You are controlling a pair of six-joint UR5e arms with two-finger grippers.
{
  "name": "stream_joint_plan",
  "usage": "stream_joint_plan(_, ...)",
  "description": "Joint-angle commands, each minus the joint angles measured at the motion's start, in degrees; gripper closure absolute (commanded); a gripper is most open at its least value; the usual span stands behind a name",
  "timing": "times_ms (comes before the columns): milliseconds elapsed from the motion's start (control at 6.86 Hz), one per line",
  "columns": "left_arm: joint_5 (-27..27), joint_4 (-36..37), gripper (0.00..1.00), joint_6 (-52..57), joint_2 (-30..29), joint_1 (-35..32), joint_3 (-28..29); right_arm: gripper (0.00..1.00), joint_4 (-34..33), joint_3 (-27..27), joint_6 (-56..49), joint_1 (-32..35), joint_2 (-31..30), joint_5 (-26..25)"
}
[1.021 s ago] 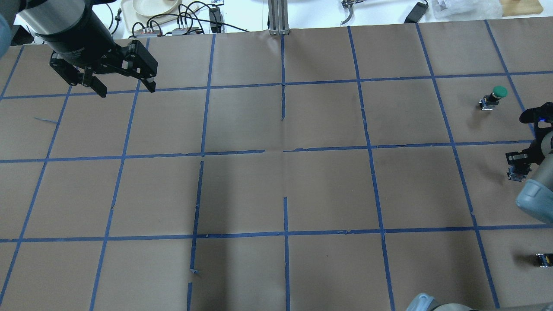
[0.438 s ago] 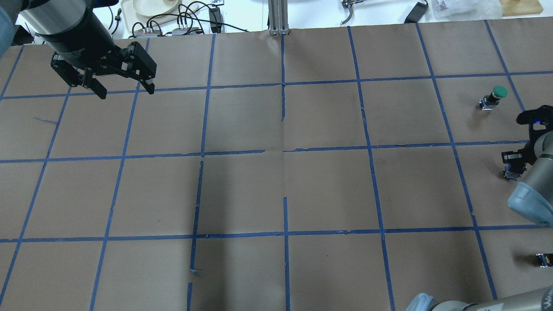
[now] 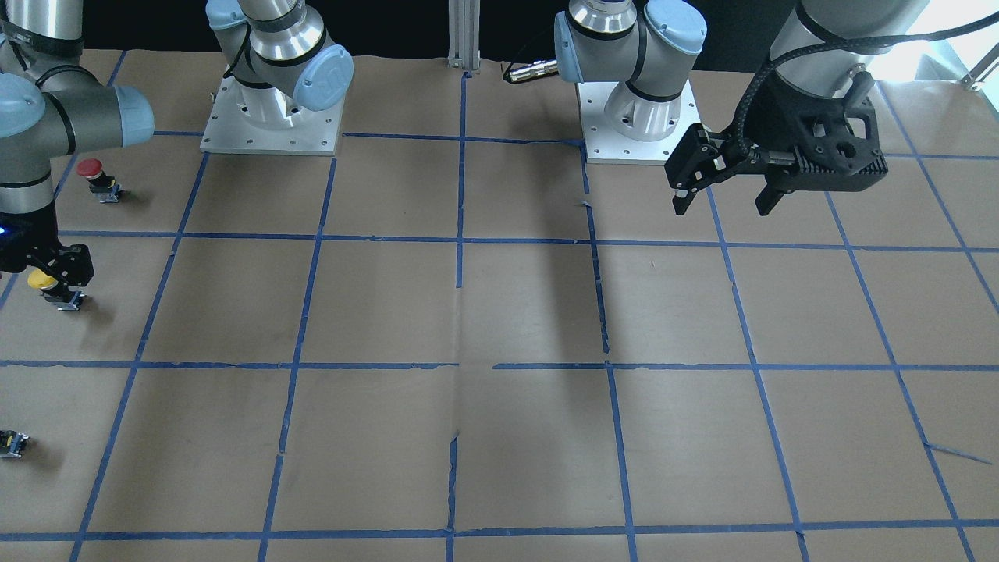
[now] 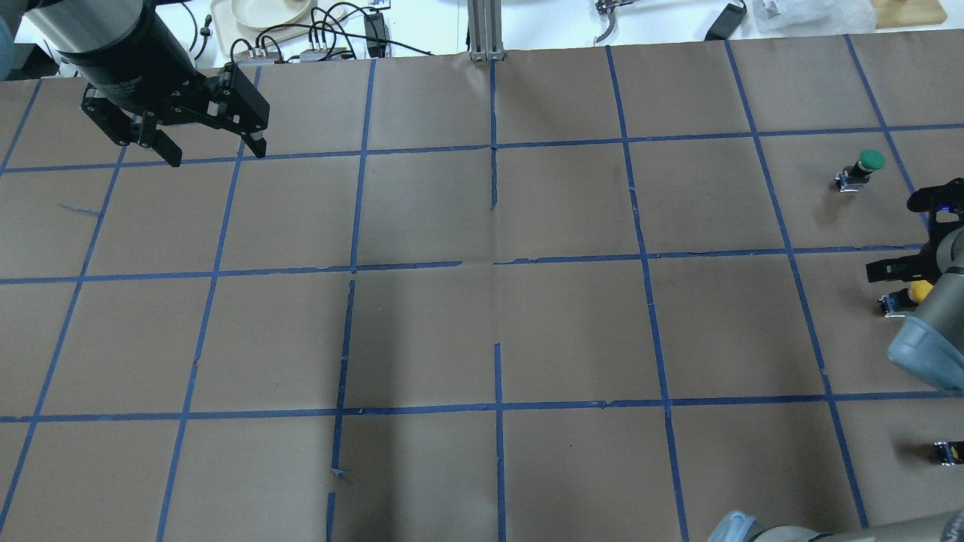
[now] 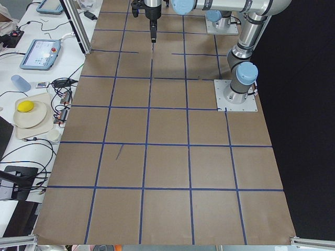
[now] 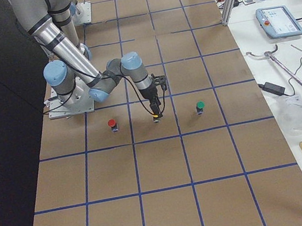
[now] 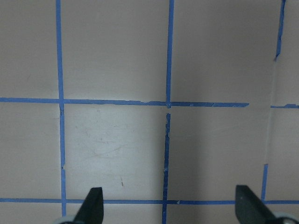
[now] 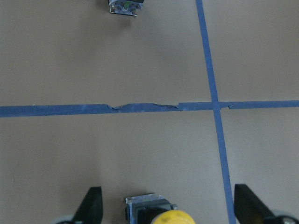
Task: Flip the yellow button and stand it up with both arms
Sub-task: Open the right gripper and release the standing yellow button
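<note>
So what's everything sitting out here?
Paper-covered table: one, brown with a blue tape grid, under everything.
Yellow-capped push button on a black-and-grey body: one, middle of a row along the robot's right edge.
Red-capped push button: one, same row, nearest the robot's base.
Green-capped push button: one, same row, farthest out.
White side bench: one, cluttered with cables, beyond the far edge.
Left gripper: one, black, open above bare paper.
Right gripper: one, black, open, fingers either side of the yellow-capped button.

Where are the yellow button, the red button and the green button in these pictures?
yellow button [image 3: 39, 280], front-facing view, its cap.
red button [image 3: 89, 167], front-facing view, its cap.
green button [image 4: 871, 159], overhead view, its cap.
</note>
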Motion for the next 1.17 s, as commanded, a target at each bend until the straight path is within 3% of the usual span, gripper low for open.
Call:
stream_joint_plan(0, -0.4, 0.1, 0.0, 0.0, 0.3, -0.4, 0.1, 0.0, 13.4, -2.4, 4.6, 0.5, -6.6, 0.1)
stream_joint_plan(292, -0.6, 0.1, 0.0, 0.2, 0.5, 0.0, 0.1, 0.0, 29.6, -9.3, 9.9, 2.0, -10.4, 0.1)
stream_joint_plan(729, 1.9, 0.6, 0.0, -0.4, 0.3, 0.4, 0.2, 0.0, 62.2, -25.8, 22.6, 7.6, -14.2, 0.2)
stream_joint_plan(1021, 1.8, 0.7, 0.0, -3.7, 0.2, 0.3, 0.2, 0.0, 74.1, -31.6, 30.8, 13.8, -17.6, -0.2)
